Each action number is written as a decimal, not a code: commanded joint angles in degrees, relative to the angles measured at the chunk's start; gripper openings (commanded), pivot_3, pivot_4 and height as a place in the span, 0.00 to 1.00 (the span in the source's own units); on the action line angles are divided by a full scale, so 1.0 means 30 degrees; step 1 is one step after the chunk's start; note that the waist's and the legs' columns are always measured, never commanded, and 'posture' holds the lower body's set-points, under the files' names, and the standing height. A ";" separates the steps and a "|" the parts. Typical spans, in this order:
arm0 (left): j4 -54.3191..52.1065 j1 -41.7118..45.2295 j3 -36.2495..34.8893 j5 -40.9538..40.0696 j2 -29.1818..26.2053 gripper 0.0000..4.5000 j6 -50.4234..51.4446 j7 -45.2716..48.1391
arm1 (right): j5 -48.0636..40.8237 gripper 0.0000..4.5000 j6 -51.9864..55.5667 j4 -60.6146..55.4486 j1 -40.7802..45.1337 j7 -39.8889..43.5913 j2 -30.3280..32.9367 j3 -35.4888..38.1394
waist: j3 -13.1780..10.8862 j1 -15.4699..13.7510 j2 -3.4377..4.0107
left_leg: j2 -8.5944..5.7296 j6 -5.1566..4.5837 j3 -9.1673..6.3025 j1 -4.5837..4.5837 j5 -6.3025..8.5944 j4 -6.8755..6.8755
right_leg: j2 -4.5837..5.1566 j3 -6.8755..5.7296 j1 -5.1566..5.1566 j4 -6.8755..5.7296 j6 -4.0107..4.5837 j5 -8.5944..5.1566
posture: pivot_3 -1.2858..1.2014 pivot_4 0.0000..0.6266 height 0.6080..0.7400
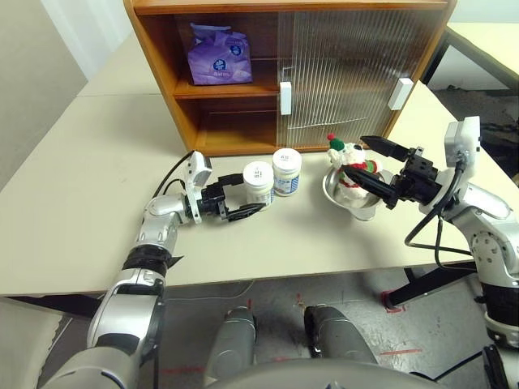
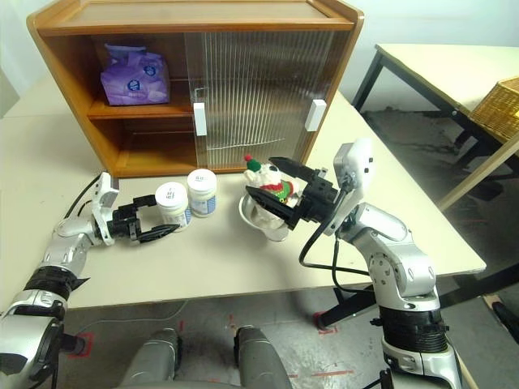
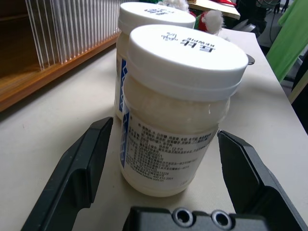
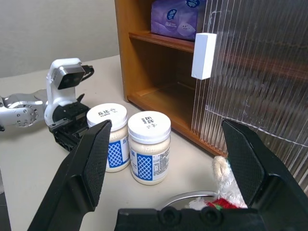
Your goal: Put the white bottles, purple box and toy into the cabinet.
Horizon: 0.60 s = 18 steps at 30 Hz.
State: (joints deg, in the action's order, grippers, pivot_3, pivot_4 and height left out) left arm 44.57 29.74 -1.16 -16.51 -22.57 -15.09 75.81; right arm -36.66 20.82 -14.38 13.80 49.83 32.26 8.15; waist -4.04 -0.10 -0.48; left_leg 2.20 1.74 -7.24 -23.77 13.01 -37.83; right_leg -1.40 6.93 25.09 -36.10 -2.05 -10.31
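Left gripper (image 1: pixel 246 198) jaws spread (not touching) around 1 white bottle (image 1: pixel 259 183) on table (image 1: pixel 81 219)

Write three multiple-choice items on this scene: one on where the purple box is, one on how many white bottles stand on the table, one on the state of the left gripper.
1. Where is the purple box?
A. On the cabinet's upper shelf
B. On the table beside the bowl
C. In the right gripper

2. How many white bottles stand on the table?
A. One
B. Two
C. Four

3. What is the state of the left gripper?
A. Shut on the toy
B. Open, fingers either side of a bottle
C. Shut with nothing in it

Answers:
1 A: the box sits on the upper shelf in the open side of the cabinet.
2 B: the near bottle and the far bottle stand side by side.
3 B: gaps show between both fingers and the near bottle.
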 commanded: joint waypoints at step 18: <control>0.1028 0.0602 -0.0832 -0.0059 0.0217 0.68 -0.0281 -0.1559 | 0.0156 1.00 -0.0173 -0.0054 0.0049 0.0061 -0.0013 0.0013 | 0.0007 0.0042 0.0010 | -0.0001 -0.0006 0.0013 0.0144 -0.0003 -0.0009 | -0.0014 -0.0003 -0.0148 0.0001 -0.0011 0.0002 | 0.50 0.10 1.00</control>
State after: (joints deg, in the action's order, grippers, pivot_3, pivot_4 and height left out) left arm 47.43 30.24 -2.06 -16.05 -21.85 -16.33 72.85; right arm -36.40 20.72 -14.56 13.79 49.75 32.23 8.14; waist -4.02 0.03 -0.45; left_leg 2.20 1.72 -7.21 -23.33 13.00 -37.85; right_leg -1.45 6.92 24.65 -36.09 -2.09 -10.31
